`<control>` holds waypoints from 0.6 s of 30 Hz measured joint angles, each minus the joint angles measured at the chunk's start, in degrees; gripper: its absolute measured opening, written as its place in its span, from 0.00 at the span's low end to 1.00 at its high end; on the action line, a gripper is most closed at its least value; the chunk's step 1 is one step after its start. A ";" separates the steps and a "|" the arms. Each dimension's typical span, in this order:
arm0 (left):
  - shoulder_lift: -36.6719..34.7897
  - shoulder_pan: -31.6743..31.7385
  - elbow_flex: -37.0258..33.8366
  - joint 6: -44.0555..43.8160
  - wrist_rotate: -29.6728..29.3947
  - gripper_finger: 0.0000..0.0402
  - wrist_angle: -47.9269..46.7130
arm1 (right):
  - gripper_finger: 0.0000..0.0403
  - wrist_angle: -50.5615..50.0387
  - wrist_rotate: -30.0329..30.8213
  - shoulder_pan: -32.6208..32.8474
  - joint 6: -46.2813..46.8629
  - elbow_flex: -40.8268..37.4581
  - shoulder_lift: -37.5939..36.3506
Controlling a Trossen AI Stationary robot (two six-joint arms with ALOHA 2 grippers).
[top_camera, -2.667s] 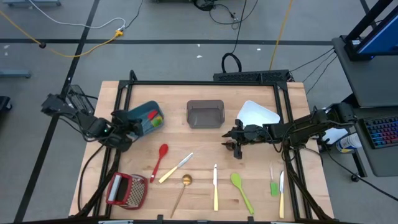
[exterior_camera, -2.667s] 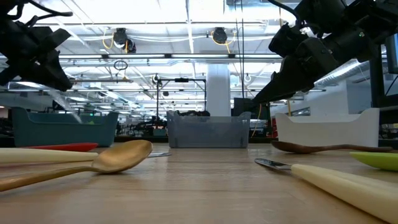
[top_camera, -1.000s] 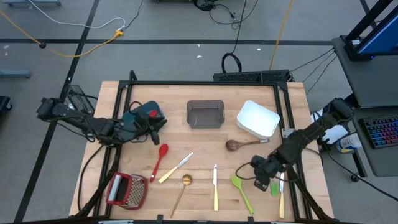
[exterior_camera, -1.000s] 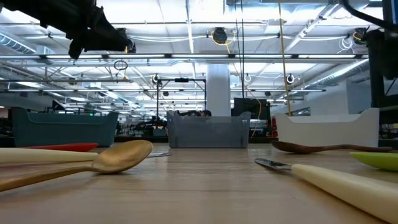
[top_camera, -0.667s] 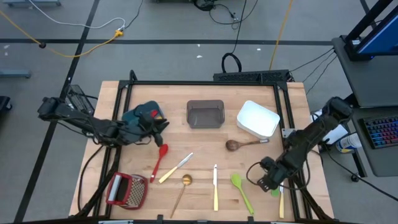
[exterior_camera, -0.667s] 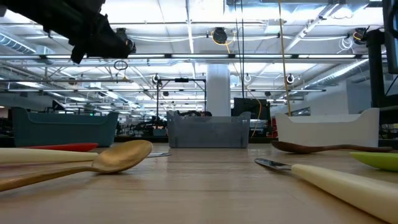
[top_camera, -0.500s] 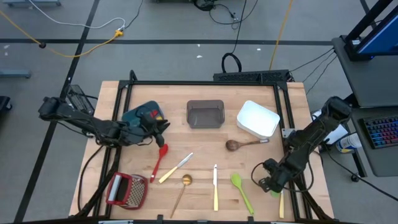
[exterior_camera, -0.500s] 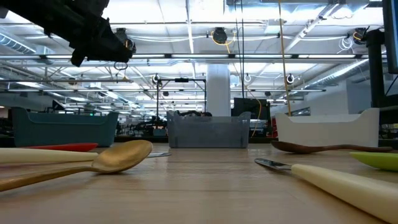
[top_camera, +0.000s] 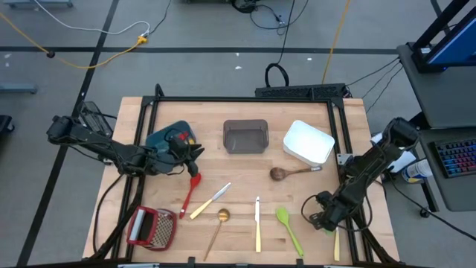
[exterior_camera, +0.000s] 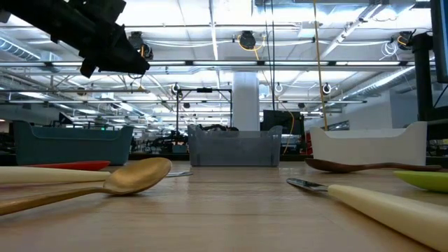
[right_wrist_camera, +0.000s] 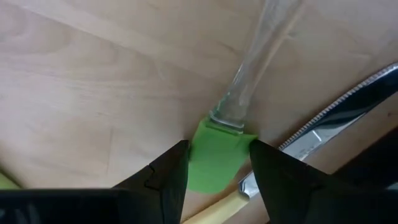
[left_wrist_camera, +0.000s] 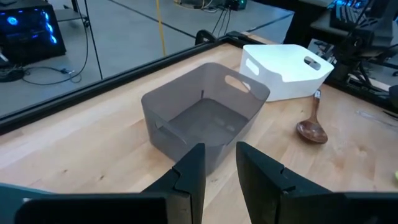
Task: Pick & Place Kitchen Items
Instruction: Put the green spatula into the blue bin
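Note:
My right gripper [top_camera: 321, 219] is low over the table's near right part, fingers pointing down. In the right wrist view it is open [right_wrist_camera: 217, 177], with one finger on each side of the green blade [right_wrist_camera: 214, 155] of a small clear-handled spatula lying flat on the wood. My left gripper [top_camera: 192, 158] hovers empty, its fingers a narrow gap apart [left_wrist_camera: 221, 168], by the teal bin's [top_camera: 160, 138] right end, just above the red spatula's [top_camera: 192, 190] head. A wooden spoon [top_camera: 290, 173], green spoon [top_camera: 288, 227], gold spoon [top_camera: 221, 218] and cream-handled knives [top_camera: 257, 223] lie flat. My right gripper's fingers [right_wrist_camera: 168, 180] come from above and stand close against the two side edges of the spatula's green blade [right_wrist_camera: 205, 168], across it. I cannot tell whether they touch it. The spatula lies flat on the table.
A grey bin [top_camera: 245, 136] and a white bin [top_camera: 309, 141] stand at the far middle and far right. A red-framed grater [top_camera: 152, 227] lies near left. A cream-handled knife [right_wrist_camera: 323, 130] lies right beside the green blade. A black frame rail [top_camera: 349, 216] runs by my right arm.
My right gripper has gone toward the table's near right and down, onto the small green spatula. My left gripper has drifted a little right and nearer, from over the teal bin toward the red spatula's head, and slightly up.

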 joint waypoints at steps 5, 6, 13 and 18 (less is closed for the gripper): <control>-0.03 0.00 0.00 -0.07 0.02 0.23 -0.02 | 0.41 -4.07 -0.36 -3.76 -8.88 -0.07 0.76; -0.03 0.00 0.00 -0.07 0.02 0.23 -0.04 | 0.40 -4.78 -0.68 -4.79 -10.83 -0.07 0.79; -0.03 0.00 0.00 -0.12 0.10 0.23 -1.77 | 0.25 -7.07 -1.78 -13.74 -29.36 -2.30 0.75; -0.03 0.00 0.00 -2.01 0.22 0.23 -2.05 | 0.13 -6.63 -2.43 -18.82 -40.02 -3.09 0.79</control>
